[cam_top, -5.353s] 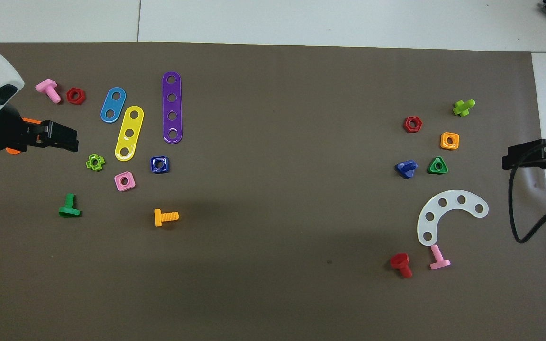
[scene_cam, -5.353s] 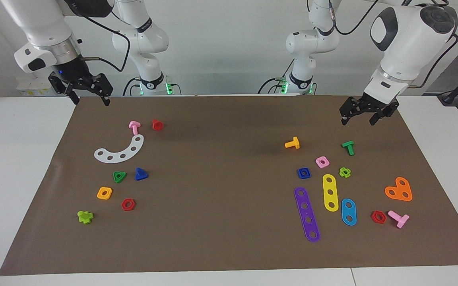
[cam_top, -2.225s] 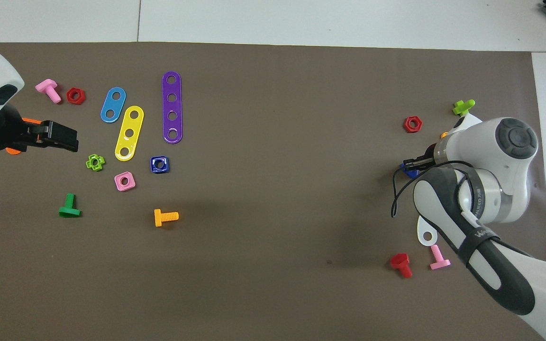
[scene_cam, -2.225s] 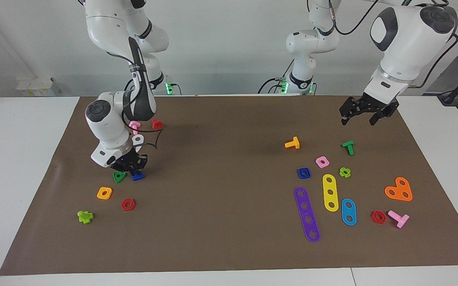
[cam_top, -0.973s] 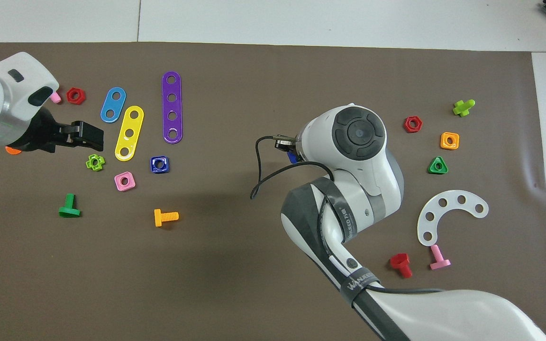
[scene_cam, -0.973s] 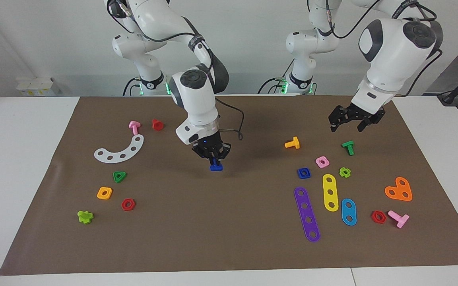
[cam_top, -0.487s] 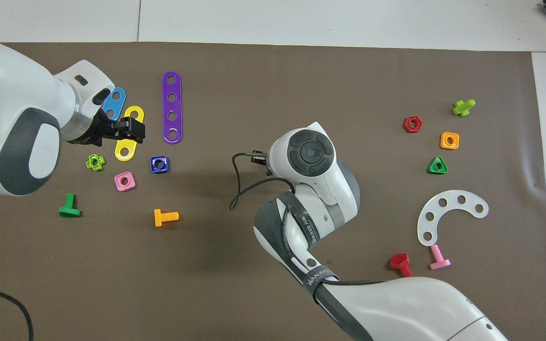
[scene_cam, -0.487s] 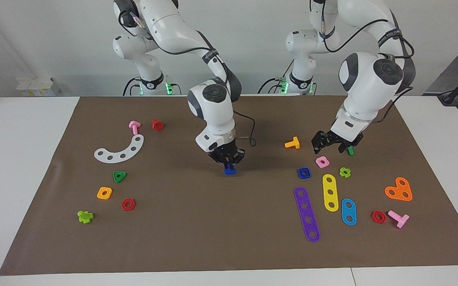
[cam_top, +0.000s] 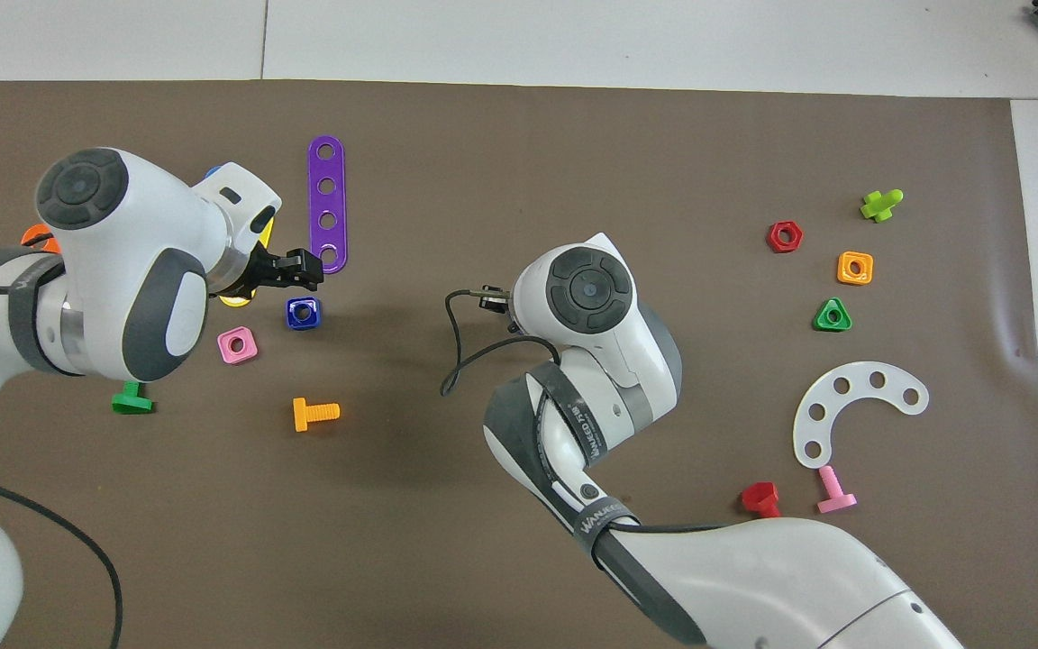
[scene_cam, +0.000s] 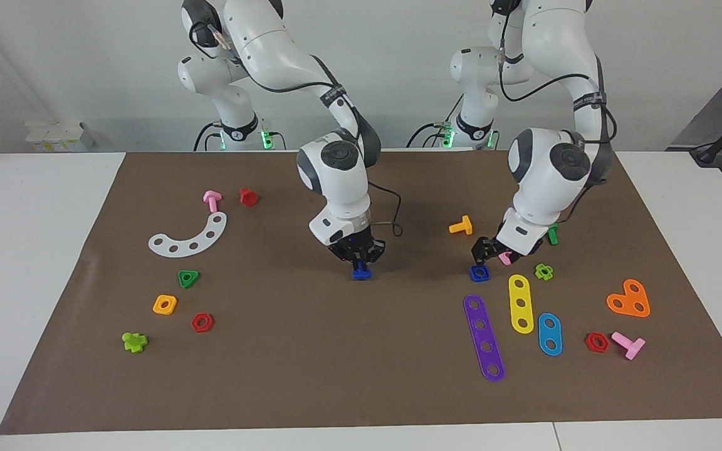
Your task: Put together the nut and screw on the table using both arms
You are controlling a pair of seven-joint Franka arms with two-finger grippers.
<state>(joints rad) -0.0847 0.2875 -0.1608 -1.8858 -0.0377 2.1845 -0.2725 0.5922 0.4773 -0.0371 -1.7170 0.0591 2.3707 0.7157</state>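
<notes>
Both arms have swung inward over the table (scene_cam: 60, 376): the right gripper (scene_cam: 358, 258), clamped on the screw (scene_cam: 360, 272), hangs at mid-table, well clear of every edge; the left gripper (scene_cam: 485, 250), fingers apart, hovers just above the nut (scene_cam: 479, 273) toward the left arm's end.
</notes>
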